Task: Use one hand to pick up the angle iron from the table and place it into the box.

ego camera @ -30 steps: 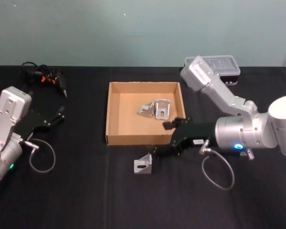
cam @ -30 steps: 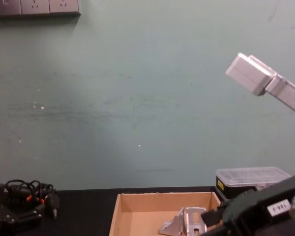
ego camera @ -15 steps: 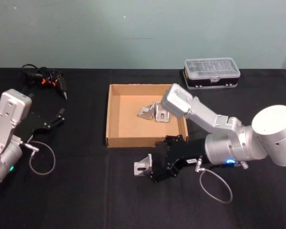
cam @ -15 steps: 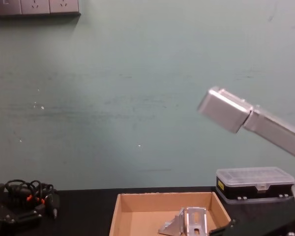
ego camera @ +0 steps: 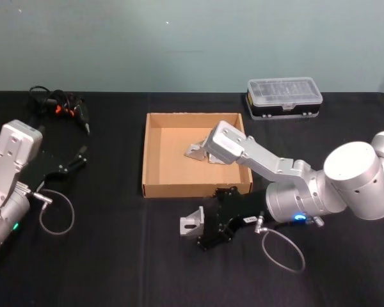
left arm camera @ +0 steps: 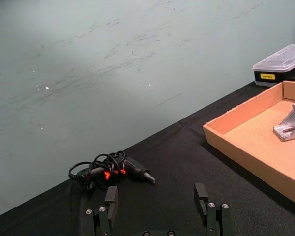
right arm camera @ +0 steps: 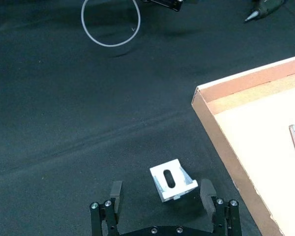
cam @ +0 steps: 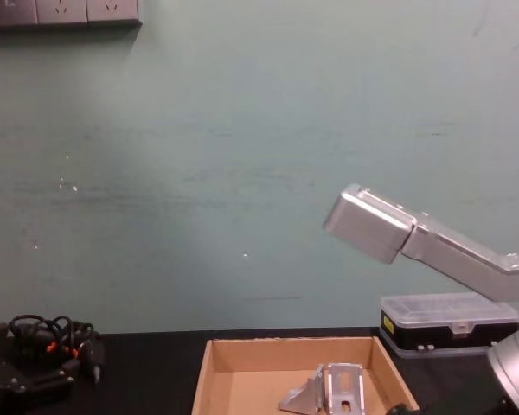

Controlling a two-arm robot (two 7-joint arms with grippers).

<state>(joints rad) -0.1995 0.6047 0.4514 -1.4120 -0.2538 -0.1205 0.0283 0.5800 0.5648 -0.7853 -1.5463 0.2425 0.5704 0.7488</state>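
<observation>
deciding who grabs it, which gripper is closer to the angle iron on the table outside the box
Right. The right gripper is at the angle iron, jaws open on either side of it. The left gripper sits far off to the left, beyond the box.

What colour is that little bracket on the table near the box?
The angle iron is silver-grey; right wrist view shows it best.
</observation>
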